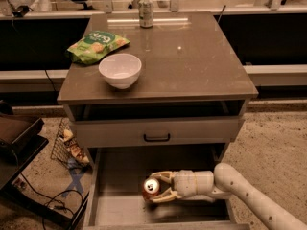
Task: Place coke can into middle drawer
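We see the end effector (155,188) reaching in from 4 o'clock, its two fingers pinching the coke can (150,186) on its side, silver top turned toward the camera. The can sits inside the pulled-out middle drawer (120,171), over its bare floor near the 6 o'clock edge; we cannot tell whether it touches the floor. Above, on the desk (201,66), a white bowl (120,70) stands toward 9 o'clock, a green snack bag (97,44) at 10 o'clock and a silver can (146,11) at 12 o'clock.
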You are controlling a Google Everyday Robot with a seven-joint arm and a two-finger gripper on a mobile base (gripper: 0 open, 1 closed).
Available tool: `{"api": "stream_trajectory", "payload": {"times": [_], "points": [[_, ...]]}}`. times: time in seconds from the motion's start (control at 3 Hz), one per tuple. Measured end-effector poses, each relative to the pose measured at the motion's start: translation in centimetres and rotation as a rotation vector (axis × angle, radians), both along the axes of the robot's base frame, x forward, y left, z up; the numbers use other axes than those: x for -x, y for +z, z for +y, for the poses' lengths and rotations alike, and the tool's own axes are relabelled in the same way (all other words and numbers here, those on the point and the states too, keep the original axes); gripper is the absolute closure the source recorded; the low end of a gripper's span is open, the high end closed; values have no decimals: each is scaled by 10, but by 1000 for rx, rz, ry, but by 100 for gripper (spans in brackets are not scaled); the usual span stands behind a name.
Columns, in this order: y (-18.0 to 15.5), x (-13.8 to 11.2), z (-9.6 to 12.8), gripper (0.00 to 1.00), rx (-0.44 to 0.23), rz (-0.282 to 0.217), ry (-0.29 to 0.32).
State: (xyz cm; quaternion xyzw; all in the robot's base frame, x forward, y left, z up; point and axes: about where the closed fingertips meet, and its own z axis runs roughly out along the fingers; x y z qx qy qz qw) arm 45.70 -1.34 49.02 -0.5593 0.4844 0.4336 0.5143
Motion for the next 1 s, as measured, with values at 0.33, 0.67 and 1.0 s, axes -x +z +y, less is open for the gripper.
{"api": "stream_trajectory", "payload": {"times": [0.33,0.67,1.0], "points": [[-35,7,17,100,61,-10,38],[-63,17,32,97,114,-12,60],[-62,17,33,74,109,-11,63]]}}
